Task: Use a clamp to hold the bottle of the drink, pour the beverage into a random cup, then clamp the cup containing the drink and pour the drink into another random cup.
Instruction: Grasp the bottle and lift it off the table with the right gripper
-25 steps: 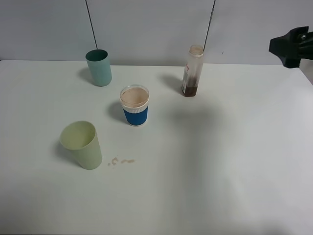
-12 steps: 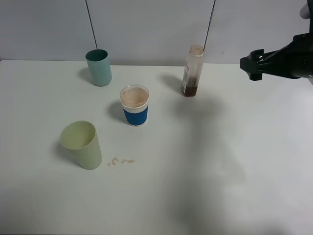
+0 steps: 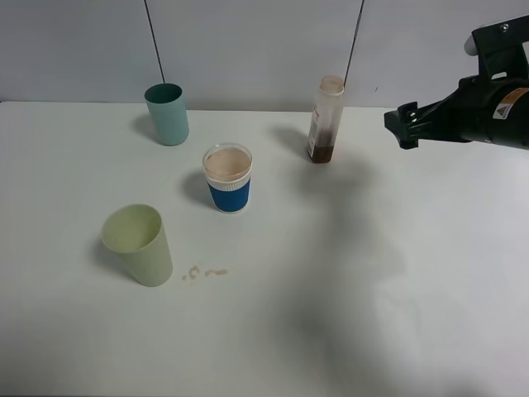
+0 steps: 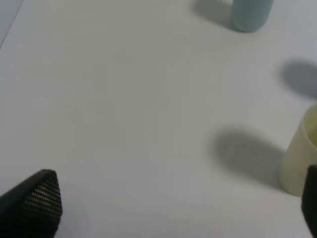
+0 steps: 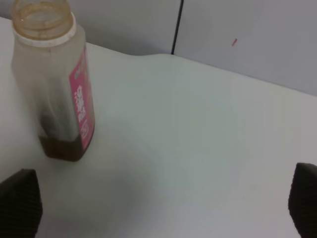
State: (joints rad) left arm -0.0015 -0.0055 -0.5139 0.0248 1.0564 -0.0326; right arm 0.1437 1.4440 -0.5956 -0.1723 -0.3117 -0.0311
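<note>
Clear plastic, squarish and red-labelled, the tall bottle (image 3: 326, 120) stands uncapped near the far edge of the white table (image 3: 372, 289), dark brown liquid (image 5: 62, 148) low inside. The right gripper (image 3: 401, 126) hovers beside it, fingers wide; those of the left gripper (image 4: 173, 208) gape too. The short blue-banded white cup (image 3: 227, 178) apparently holds pale brown drink.

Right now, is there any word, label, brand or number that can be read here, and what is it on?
No text is legible.
On the bottle, a label with red print: too blurred to read.
On the right arm, a sticker: too small to read.
The blue-banded cup, teal cup and pale green cup show no print.
</note>
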